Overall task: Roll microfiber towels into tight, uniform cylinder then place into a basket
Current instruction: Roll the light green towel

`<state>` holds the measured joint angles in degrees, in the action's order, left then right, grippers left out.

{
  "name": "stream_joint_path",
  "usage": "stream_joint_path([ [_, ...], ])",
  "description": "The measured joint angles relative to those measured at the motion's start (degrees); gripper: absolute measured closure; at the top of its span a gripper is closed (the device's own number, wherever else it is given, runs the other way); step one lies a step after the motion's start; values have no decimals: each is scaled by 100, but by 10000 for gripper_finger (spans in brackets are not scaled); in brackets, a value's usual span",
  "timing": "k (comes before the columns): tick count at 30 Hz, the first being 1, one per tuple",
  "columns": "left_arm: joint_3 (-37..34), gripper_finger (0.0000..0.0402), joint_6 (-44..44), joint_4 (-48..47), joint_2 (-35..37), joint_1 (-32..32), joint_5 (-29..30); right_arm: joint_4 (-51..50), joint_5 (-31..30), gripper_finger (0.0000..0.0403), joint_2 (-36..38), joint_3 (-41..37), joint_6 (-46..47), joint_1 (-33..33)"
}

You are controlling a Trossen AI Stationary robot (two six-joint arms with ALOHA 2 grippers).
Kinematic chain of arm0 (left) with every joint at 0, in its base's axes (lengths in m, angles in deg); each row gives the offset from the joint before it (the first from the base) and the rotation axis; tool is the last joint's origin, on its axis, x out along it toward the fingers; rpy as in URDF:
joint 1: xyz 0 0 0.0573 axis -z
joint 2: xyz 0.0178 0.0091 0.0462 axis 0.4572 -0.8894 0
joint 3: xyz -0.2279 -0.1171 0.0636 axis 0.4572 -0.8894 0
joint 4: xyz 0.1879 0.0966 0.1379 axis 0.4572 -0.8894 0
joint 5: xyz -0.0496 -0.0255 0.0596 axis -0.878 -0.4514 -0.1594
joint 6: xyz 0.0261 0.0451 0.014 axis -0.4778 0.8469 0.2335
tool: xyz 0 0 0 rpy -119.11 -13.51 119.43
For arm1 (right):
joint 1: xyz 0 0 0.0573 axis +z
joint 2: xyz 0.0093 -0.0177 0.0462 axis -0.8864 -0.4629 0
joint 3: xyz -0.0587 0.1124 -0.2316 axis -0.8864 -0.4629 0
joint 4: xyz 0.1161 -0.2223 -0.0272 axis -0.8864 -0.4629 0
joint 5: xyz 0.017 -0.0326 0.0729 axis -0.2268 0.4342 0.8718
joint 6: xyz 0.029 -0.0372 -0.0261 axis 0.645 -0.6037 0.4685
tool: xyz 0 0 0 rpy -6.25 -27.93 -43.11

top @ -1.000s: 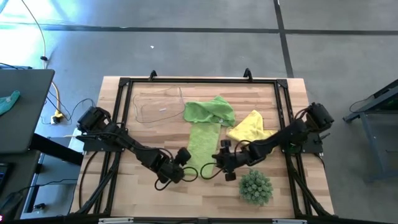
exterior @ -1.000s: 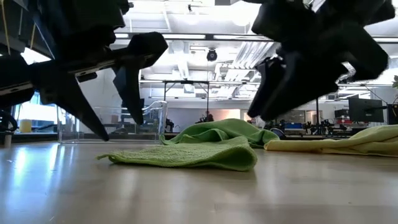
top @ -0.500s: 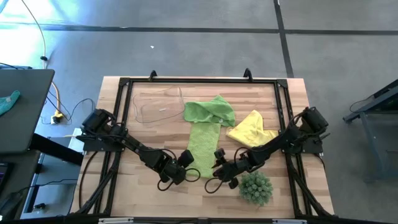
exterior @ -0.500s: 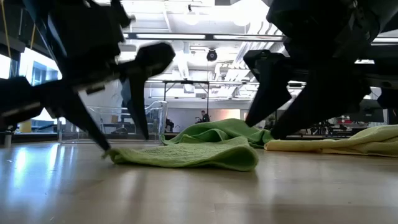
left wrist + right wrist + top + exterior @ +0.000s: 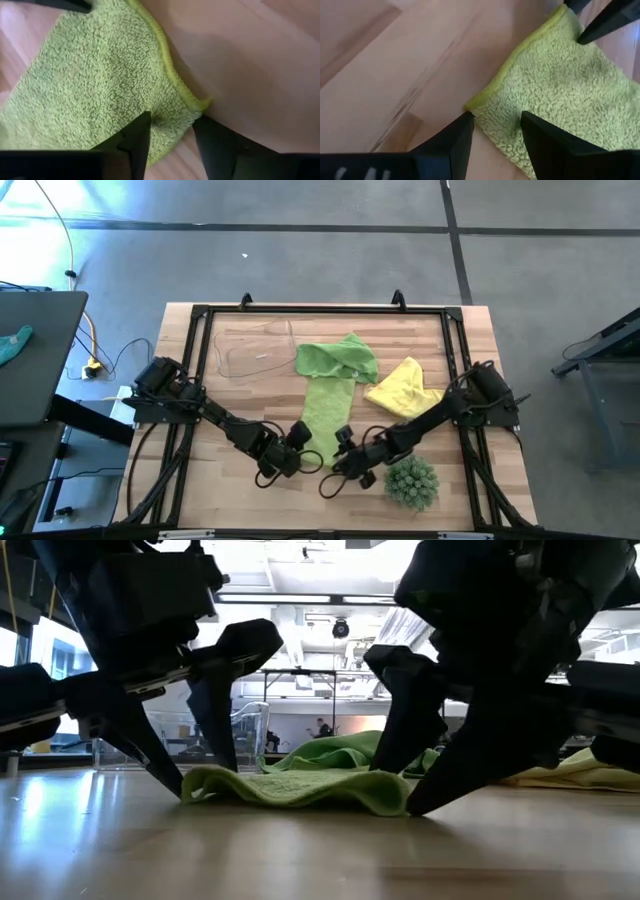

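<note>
Lime terry cloth: flat green towel (image 5: 324,415), a folded strip running down the centre of the high view; its near end sits between both arms, laid out long so a roll can start from that edge.
Left end effector (image 5: 170,137): fingers part open, straddling one near corner of the strip, tips down at the counter (image 5: 250,490); apparently placed to pinch the hem.
Right end effector (image 5: 495,132): fingers part open over the other near corner, mirroring the left so both corners could lift evenly.
Second green towel (image 5: 338,356): bunched, upper centre of the high view, touching the strip's far end.
Yellow towel (image 5: 402,386): crumpled, right of centre, waiting.
Basket (image 5: 252,347): clear tub, upper left of the counter, holding no towel, well apart from the work.
Spiky plant (image 5: 412,481): lower right, just beside the right arm.
Stage, judged: start of the first roll; nothing gripped yet.
</note>
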<state>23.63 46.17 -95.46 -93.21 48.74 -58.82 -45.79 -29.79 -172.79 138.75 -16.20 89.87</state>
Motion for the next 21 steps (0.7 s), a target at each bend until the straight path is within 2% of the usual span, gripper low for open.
stream_joint_path([
  [5,-2,314,-479,7,-8,131,9,-276,-13,251,-16,123,561,4],
  [13,-11,390,-1787,7,-20,290,28,-431,29,338,-28,146,1121,45],
  [17,-13,396,-2473,116,-24,294,-19,-438,140,388,-28,142,1444,76],
  [21,-17,393,-2899,350,-35,296,-184,-455,380,395,-20,140,1767,66],
])
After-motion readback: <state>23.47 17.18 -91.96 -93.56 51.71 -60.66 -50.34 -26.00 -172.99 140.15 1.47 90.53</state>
